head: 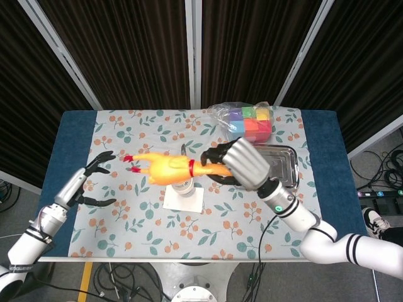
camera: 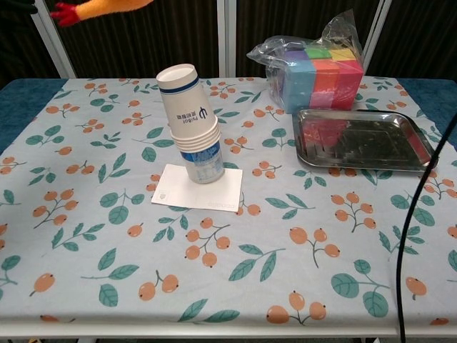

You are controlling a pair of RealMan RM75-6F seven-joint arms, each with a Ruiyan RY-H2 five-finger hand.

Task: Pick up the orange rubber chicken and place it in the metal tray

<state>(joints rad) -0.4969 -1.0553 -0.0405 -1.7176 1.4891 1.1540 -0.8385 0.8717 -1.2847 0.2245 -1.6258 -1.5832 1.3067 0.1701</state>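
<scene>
1. The left hand is held up by the table's side edge, fingers spread wide, holding nothing.
2. The right hand grips the orange rubber chicken by its head end, up in the air.
3. The chicken sticks out sideways from that hand, over the stack of paper cups.
4. The metal tray lies just past the right hand, on its other side.

Both views are bright and evenly lit from above, with only soft, faint shadows. The metal tray and the plastic bag catch mild glare. Focus is sharp, without noticeable edge distortion.
</scene>
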